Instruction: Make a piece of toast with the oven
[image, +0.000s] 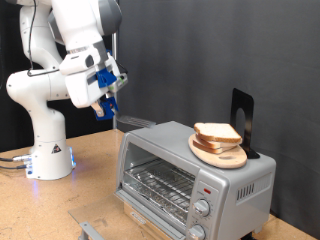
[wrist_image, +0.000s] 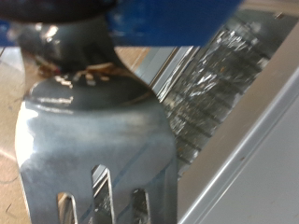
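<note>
My gripper (image: 106, 98), with blue fingers, hangs above the table at the exterior view's left of the oven (image: 190, 178). It is shut on the dark handle of a slotted metal spatula (image: 134, 122), whose blade points at the oven's top left corner. The wrist view shows the spatula blade (wrist_image: 98, 140) close up, with the oven's wire rack (wrist_image: 210, 89) beside it. A few bread slices (image: 216, 133) lie stacked on a round wooden board (image: 220, 156) on the oven roof. I cannot tell which slice is the piece of toast.
A black upright stand (image: 242, 115) sits on the oven roof behind the bread. The robot base (image: 45, 150) stands at the exterior view's left on the wooden table. The oven's glass door is folded down at its front.
</note>
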